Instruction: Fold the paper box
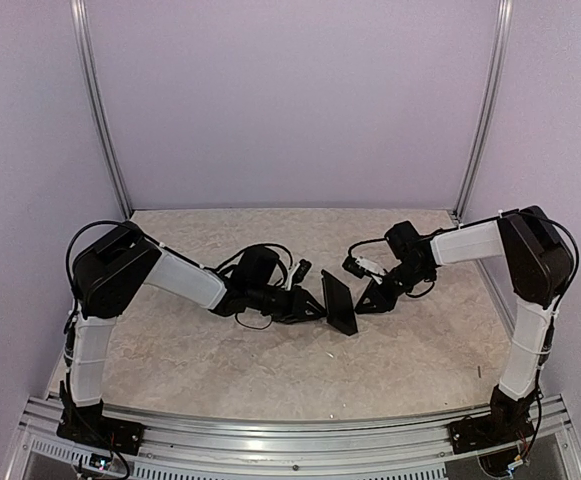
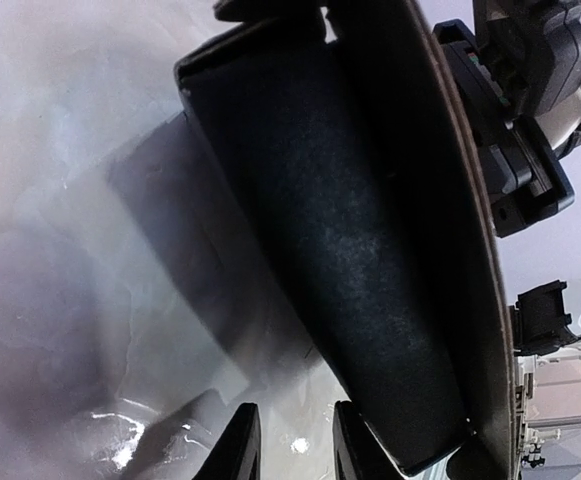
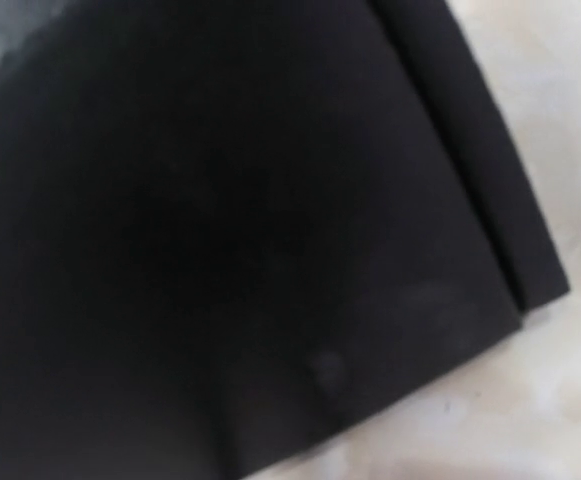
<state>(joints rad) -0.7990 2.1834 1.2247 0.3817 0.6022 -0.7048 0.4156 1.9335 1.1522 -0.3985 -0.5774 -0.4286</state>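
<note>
The paper box (image 1: 339, 300) is seen upright at the counter's (image 1: 220, 360) middle, between the left fingers (image 2: 242, 445) and right fingers (image 1: 370, 299). Only in the left wrist view is the left pair shown slightly parted, with bare counter seen in the gap. The right pair's opening cannot be told.

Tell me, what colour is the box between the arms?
Plain matte black; the paper box shows best in the left wrist view.
</note>
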